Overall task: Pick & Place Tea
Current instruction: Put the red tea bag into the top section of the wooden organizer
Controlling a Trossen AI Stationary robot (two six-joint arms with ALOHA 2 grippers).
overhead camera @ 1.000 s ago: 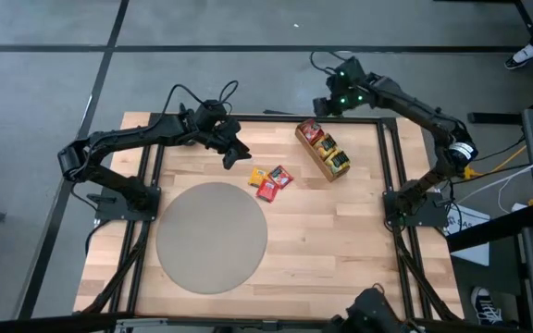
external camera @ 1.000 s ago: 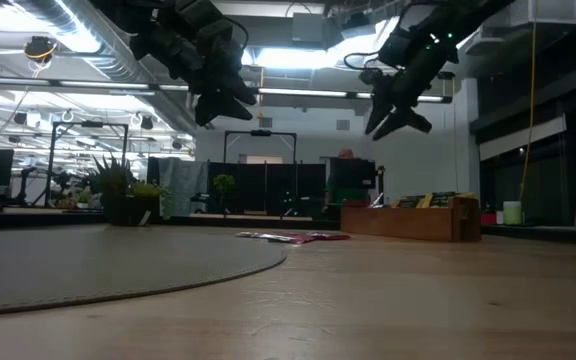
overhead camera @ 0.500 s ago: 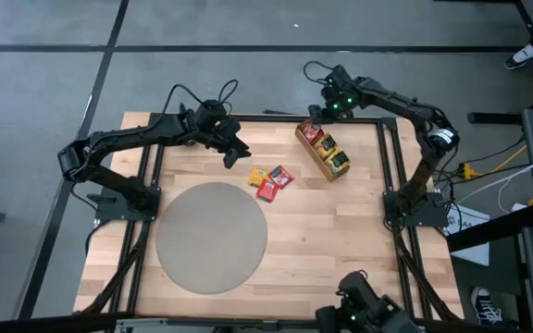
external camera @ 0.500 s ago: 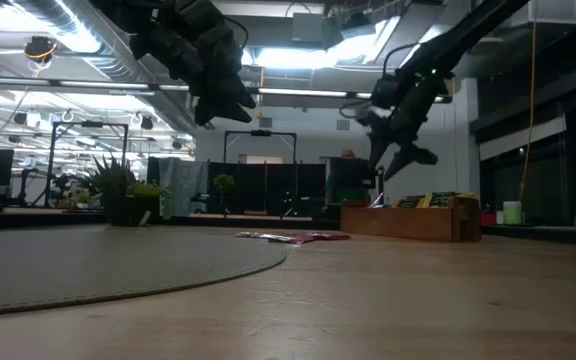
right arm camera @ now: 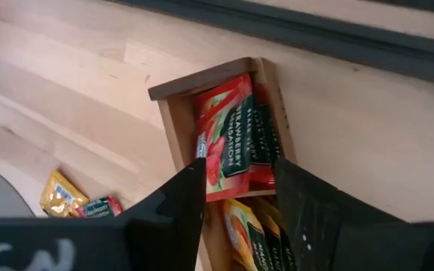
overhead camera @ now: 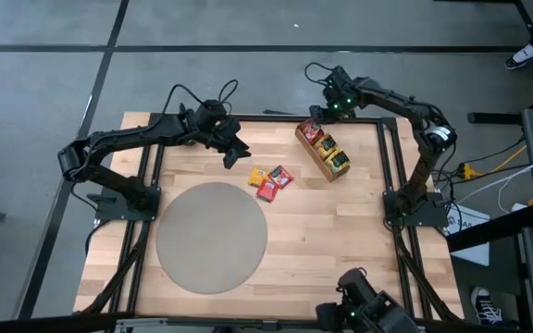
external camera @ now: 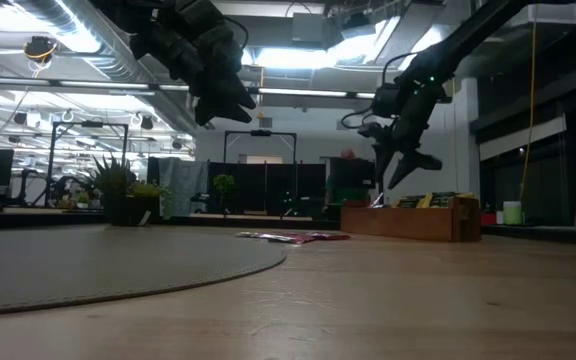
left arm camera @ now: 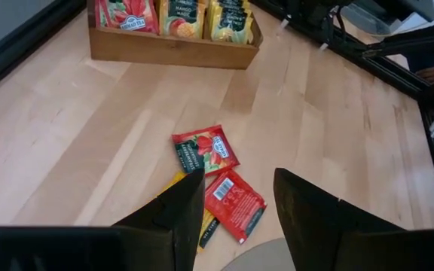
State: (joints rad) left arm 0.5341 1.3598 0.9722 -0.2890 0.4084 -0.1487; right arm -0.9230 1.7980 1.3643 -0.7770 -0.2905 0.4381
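Note:
Three loose tea sachets, two red and one yellow, lie flat on the wood in a small overlapping heap; the left wrist view shows them too. More sachets stand on edge in the wooden tray. My left gripper hangs open in the air, left of the heap and toward the far edge. My right gripper is open and points down over the tray's far end, touching nothing.
A large grey round mat covers the near left part of the table. The tray sits slantwise by the far right corner. Black frame rails run along the table's sides. A potted plant shows at the left in the low view.
My right gripper has come down toward the tray's far end, shifted a little toward the table's left, and tipped to point more steeply downward. The sachets and tray have not moved.

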